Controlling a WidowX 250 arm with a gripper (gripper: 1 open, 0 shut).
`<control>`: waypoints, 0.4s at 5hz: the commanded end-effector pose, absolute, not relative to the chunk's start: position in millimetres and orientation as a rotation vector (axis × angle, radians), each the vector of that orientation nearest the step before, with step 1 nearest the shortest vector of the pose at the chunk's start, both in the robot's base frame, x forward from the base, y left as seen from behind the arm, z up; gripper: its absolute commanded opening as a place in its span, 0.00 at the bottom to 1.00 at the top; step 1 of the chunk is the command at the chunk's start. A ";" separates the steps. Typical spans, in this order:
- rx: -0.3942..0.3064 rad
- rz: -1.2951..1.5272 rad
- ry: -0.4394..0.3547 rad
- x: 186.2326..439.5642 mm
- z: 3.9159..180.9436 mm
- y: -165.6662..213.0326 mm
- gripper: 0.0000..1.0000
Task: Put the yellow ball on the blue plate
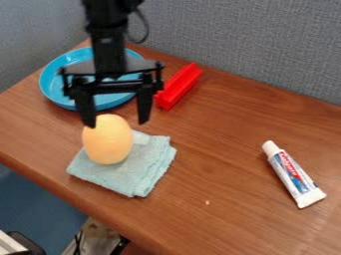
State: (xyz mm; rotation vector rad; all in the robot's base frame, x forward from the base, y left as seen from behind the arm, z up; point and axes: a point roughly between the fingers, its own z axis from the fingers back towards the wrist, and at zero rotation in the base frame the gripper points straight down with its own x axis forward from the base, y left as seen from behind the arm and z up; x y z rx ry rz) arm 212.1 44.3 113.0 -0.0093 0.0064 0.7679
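The yellow ball [108,138] is egg-shaped and rests on a pale teal cloth [128,162] near the table's front left. My gripper [114,116] hangs directly above it, open, with one finger [86,106] left of the ball's top and the other to its right. Nothing is between the fingers. Behind the gripper, at the back left, sits the blue plate [60,85], partly hidden by the arm.
A red block [178,85] lies behind the gripper to the right of the plate. A toothpaste tube [292,172] lies at the right on the wooden table [226,149]. The table's front edge runs close to the cloth.
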 end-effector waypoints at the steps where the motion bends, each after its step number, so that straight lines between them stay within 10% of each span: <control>1: -0.009 1.036 -0.058 210.1 107.1 52.2 1.00; 2: -0.009 1.269 -0.070 211.8 90.4 54.8 1.00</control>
